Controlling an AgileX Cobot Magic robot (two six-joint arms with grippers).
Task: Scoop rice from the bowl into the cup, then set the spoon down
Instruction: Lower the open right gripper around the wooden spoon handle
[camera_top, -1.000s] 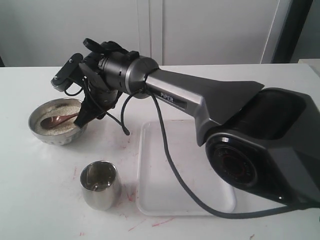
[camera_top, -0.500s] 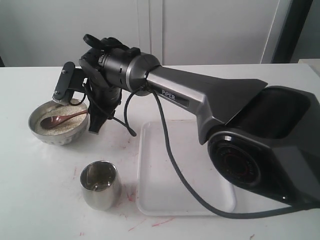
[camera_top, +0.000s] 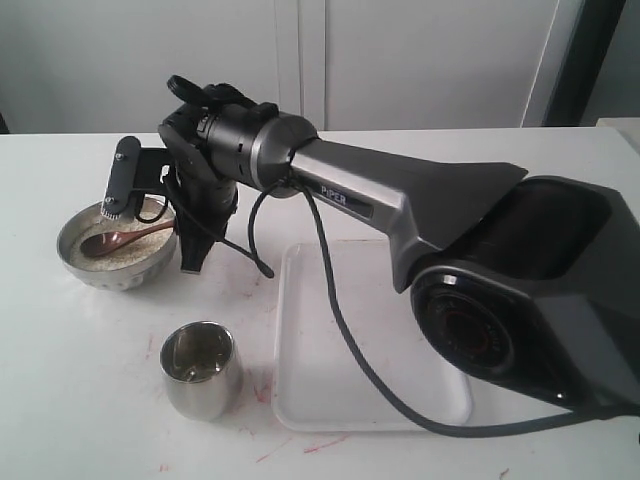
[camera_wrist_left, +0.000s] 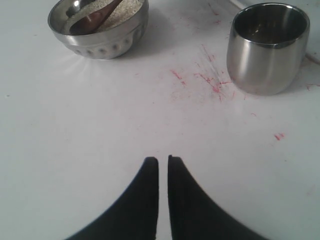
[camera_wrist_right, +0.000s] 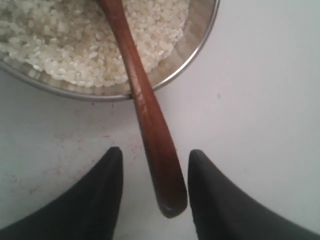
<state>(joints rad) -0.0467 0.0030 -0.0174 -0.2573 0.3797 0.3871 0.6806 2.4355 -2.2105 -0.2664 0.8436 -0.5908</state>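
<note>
The steel bowl (camera_top: 115, 262) holds pale rice (camera_top: 122, 248) at the left of the table. The reddish-brown spoon (camera_top: 125, 238) lies in it, head in the rice and handle out over the right rim. My right gripper (camera_top: 190, 258) reaches across and points down just right of the bowl. It stands open (camera_wrist_right: 155, 151) with the spoon handle (camera_wrist_right: 145, 107) between its fingers, apart from the left one and close to the right one. The cup (camera_top: 200, 368) stands nearer the front. My left gripper (camera_wrist_left: 163, 159) is slightly open over bare table, facing the bowl (camera_wrist_left: 100, 42) and the cup (camera_wrist_left: 267, 50).
A shallow white tray (camera_top: 365, 395) lies right of the cup, under the right arm's cable. Red marks stain the table (camera_wrist_left: 210, 80) between bowl and cup. White cabinet doors stand behind the table.
The right wrist has turned; the fingers now point straight down beside the bowl's right rim. Spoon, bowl and cup stay put.
</note>
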